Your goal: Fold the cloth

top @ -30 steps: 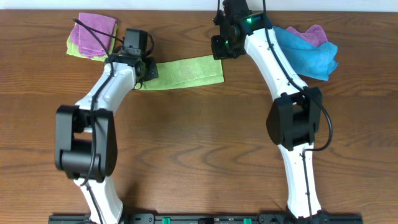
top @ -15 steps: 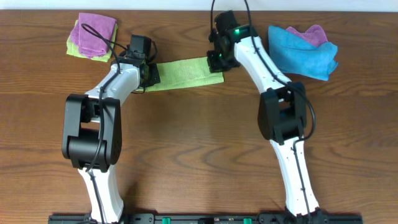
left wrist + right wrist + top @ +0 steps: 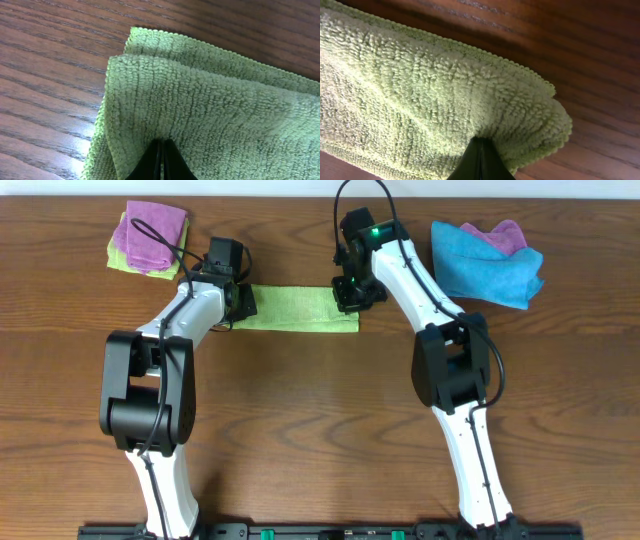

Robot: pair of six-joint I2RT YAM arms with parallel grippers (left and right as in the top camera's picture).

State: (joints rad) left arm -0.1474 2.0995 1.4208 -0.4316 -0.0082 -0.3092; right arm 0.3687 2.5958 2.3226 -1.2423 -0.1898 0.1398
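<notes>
Since a second ago the right arm has drawn in from the far edge and swung its end of the cloth (image 3: 297, 308) towards the near side, so the strip that sat tilted now lies level, parallel to the far edge of the worktop (image 3: 300, 420). The left arm has shifted only a little.

The cloth is a long, narrow, lime-green band, doubled over, lying flat on the wood in the far half of the worktop, slightly left of the middle. Both of its short ends are pressed down. The left gripper (image 3: 243, 302) sits on the left end. In the left wrist view the left gripper's dark tips (image 3: 161, 150) are closed tight together on the top layer of the cloth (image 3: 210, 115), with a second layer showing at the edge beyond it. The right gripper (image 3: 352, 292) is on the right end. In the right wrist view the right gripper's tips (image 3: 479, 150) are likewise clamped together on the plush rounded fold of the cloth (image 3: 420, 100), whose corner rests on the wood.

Well apart from the strip, near the far left corner, a purple cloth (image 3: 152, 228) lies on a second green cloth (image 3: 120, 258). Towards the far right, a blue cloth (image 3: 490, 265) lies crumpled with another purple piece (image 3: 505, 232) showing at its far side.
</notes>
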